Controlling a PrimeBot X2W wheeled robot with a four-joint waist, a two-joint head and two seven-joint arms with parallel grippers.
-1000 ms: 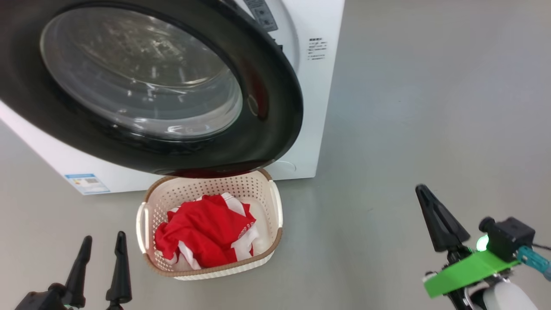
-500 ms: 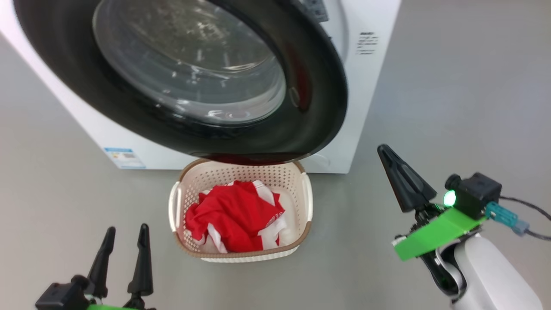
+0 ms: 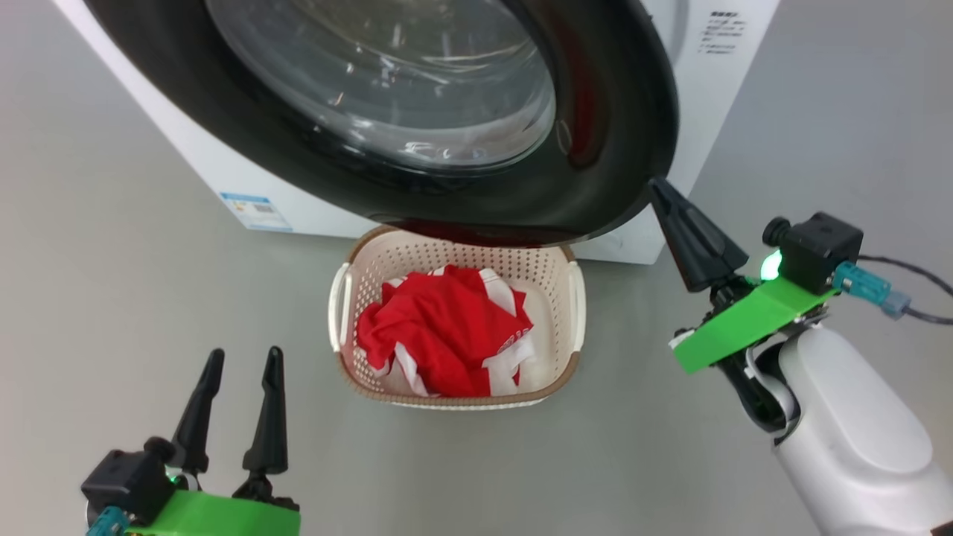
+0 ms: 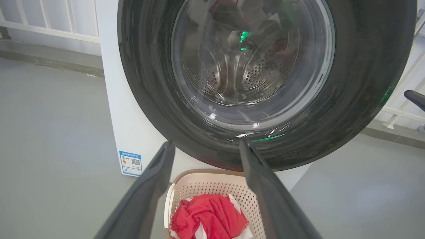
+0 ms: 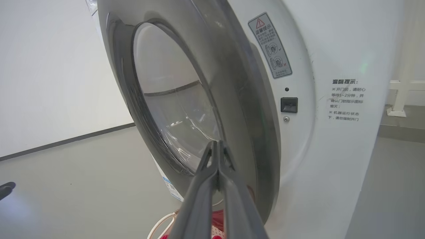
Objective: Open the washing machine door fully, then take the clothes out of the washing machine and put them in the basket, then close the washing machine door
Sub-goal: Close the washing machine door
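The washing machine door point(image 3: 618, 112), with its black rim and glass bowl, stands partly open over the basket point(image 3: 569, 298). The red and white clothes point(image 3: 447, 335) lie in the basket, on the floor in front of the white washing machine point(image 3: 715, 97). My right gripper point(image 3: 657, 186) is shut on nothing, its tip at the door's lower right rim. In the right wrist view the right gripper point(image 5: 217, 144) rests against the door point(image 5: 252, 132), which is seen edge-on. My left gripper point(image 3: 245, 356) stands open, left of the basket. In the left wrist view the left gripper point(image 4: 204, 146) points at the door point(image 4: 348, 83).
Grey floor point(image 3: 819, 112) lies all around. A blue sticker point(image 3: 253, 212) marks the machine's lower front. The latch socket point(image 5: 289, 104) shows on the machine's face behind the door. White railings point(image 4: 49, 30) stand behind the machine. A cable point(image 3: 916, 298) trails from my right wrist.
The head camera has shifted, so the whole picture moved right and up. My shut right gripper has moved from beside the basket to the door's lower right rim. The left gripper stays open.
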